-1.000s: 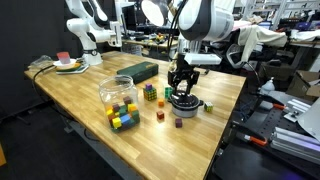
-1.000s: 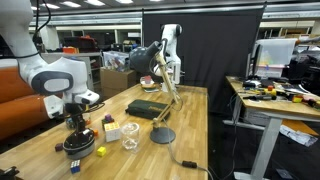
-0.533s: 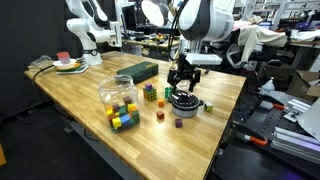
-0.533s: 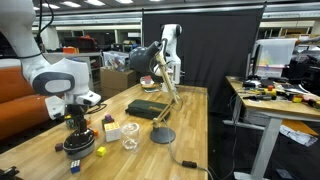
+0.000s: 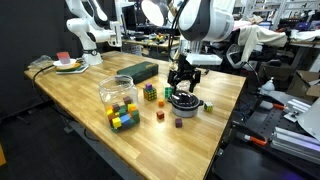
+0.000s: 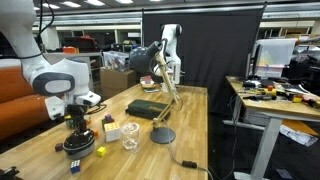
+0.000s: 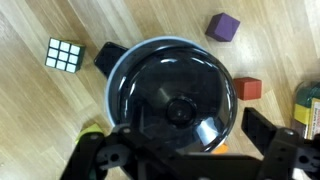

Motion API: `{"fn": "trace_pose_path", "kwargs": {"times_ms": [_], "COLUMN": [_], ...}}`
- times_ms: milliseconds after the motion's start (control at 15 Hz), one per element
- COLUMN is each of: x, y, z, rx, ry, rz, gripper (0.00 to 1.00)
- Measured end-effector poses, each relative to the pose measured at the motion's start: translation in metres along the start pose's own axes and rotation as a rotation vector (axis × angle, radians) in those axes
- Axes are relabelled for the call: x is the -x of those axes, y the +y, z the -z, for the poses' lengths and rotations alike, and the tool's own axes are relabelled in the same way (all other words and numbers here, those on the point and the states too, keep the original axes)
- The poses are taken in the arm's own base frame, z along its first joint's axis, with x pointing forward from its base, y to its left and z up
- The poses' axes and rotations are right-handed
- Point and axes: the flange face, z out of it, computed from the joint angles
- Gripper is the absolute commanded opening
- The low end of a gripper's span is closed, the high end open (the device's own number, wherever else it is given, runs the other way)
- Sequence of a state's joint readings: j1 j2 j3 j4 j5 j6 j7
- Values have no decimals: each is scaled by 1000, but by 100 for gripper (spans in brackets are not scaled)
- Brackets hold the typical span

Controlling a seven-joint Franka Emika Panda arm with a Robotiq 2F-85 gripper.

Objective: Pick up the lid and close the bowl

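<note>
The lid (image 7: 175, 95), a dark glass disc with a small centre knob, lies flat on the bowl (image 7: 113, 84). One of the bowl's black handles pokes out at the upper left in the wrist view. My gripper (image 7: 187, 150) hangs just above them, open, with its two fingers spread wide to either side of the lid and touching nothing. In both exterior views the gripper (image 5: 181, 80) (image 6: 73, 125) is straight over the bowl (image 5: 186, 104) (image 6: 76, 148), which stands near the table's edge.
A Rubik's cube (image 7: 62, 55), a purple block (image 7: 223, 26) and a red block (image 7: 247, 88) lie close around the bowl. A clear tub of coloured blocks (image 5: 119, 100), a dark green box (image 5: 138, 71) and a stand with a round dark base (image 6: 162, 135) are farther off.
</note>
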State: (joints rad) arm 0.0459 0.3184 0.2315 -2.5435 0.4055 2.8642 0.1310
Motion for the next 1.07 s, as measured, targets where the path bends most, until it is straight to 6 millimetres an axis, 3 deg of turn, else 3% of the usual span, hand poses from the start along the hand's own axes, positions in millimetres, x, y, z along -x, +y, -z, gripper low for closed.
{"fn": "trace_pose_path", "kwargs": {"times_ms": [267,600,1067], "x": [-1,7,10], "y": [-2,-19,-16], "z": [5,32,31], "rx": [-4,-23,-20], "ry": [10,25,21], "rz": [11,50,55], "gripper": [100,100,100]}}
